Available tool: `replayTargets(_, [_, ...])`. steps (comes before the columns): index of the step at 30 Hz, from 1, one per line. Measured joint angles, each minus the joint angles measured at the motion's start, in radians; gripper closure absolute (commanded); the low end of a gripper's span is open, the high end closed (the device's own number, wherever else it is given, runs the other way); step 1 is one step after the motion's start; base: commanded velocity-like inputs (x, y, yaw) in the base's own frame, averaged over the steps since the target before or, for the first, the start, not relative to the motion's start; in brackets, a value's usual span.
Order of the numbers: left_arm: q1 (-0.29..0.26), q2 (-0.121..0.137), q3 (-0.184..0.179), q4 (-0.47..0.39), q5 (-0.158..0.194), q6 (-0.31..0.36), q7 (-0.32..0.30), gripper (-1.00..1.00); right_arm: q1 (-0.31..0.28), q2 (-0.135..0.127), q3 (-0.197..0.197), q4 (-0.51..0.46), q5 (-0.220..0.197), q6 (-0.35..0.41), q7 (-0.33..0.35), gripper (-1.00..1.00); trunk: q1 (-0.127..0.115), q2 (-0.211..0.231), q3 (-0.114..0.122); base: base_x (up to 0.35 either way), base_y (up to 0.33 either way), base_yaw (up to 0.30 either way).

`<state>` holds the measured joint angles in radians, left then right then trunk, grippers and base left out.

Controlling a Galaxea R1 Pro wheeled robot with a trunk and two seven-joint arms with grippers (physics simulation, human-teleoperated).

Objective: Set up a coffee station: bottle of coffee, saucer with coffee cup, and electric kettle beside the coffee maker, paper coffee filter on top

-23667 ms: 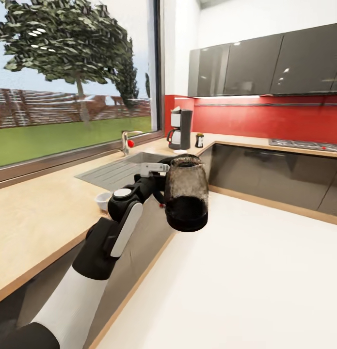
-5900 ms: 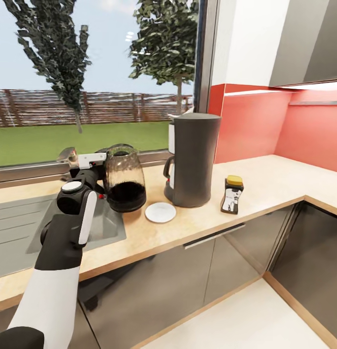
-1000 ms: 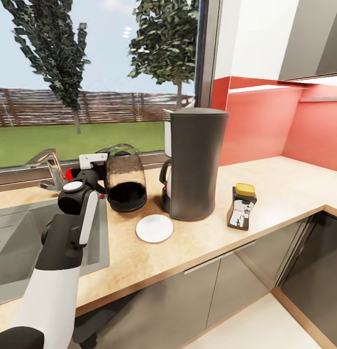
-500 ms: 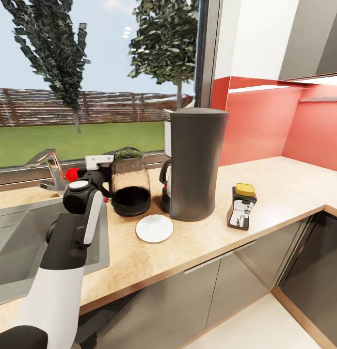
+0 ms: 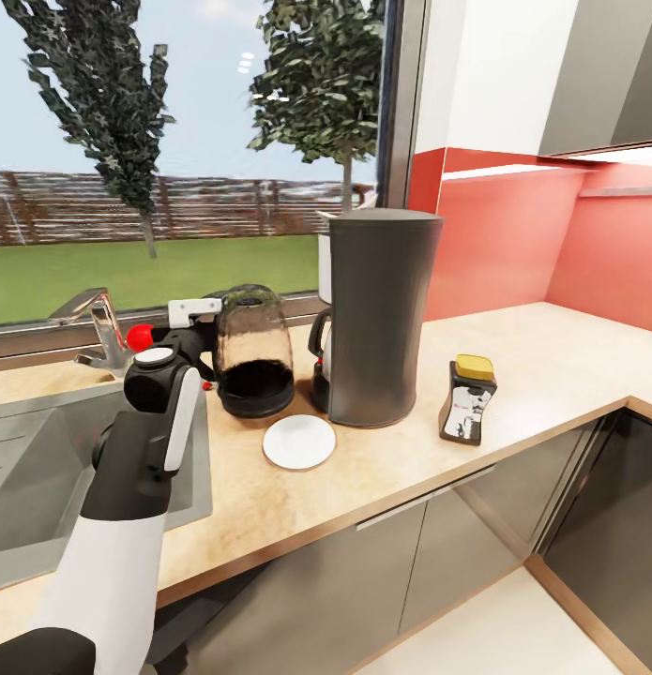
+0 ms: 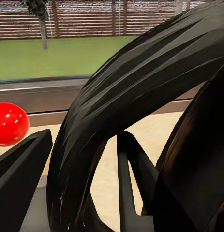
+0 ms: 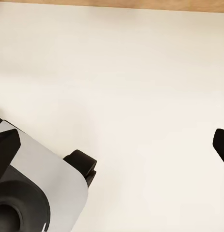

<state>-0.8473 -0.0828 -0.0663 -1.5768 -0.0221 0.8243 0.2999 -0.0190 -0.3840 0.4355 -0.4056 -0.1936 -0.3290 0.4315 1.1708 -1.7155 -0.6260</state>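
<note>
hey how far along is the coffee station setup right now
Done: the coffee maker stands on the kitchen countertop, with the bottle of coffee and the saucer beside it. In hand: the left gripper is at the handle of the electric kettle, which looks set down next to the machine. Left: release the kettle, put a cup on the bare saucer, and a filter on the machine's top, where I can't make one out.

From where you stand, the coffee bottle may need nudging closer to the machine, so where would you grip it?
Probably around the body of the bottle of coffee, just under its yellow lid, coming from the front counter edge. It stands upright and alone on the kitchen countertop, apart from the coffee maker, so both flanks are free for a gripper.
</note>
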Motion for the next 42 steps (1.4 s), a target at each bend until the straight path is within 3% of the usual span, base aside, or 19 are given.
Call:
replayTargets(4, [-0.001,0.0,-0.001,0.0,-0.001,0.0,0.0,1.0,0.0,0.0,0.0,0.0,0.0,0.0,0.0,-1.0,0.0,0.0,0.0,0.0,0.0,0.0])
replayTargets(6, [-0.008,0.0,-0.001,-0.001,-0.032,0.001,0.003,1.0,0.0,0.0,0.0,0.0,0.0,0.0,0.0,-1.0,0.0,0.0,0.0,0.0,0.0,0.0])
replayTargets(8, [-0.012,-0.001,-0.001,-0.002,-0.091,0.002,0.005,1.0,0.0,0.0,0.0,0.0,0.0,0.0,0.0,-1.0,0.0,0.0,0.0,0.0,0.0,0.0])
replayTargets(12, [-0.015,-0.001,-0.001,-0.002,-0.112,0.001,0.003,1.0,0.0,0.0,0.0,0.0,0.0,0.001,0.0,-1.0,0.0,0.0,0.0,0.0,0.0,0.0])
replayTargets(30, [-0.034,-0.01,-0.001,0.001,-0.118,0.0,-0.001,1.0,0.0,0.0,0.0,0.0,0.0,0.001,0.0,-1.0,0.0,0.0,0.0,0.0,0.0,0.0])
replayTargets(42, [-0.034,-0.01,-0.001,0.001,-0.117,0.0,-0.002,1.0,0.0,0.0,0.0,0.0,0.0,0.0,0.0,-1.0,0.027,-0.049,-0.022,0.0,0.0,0.0])
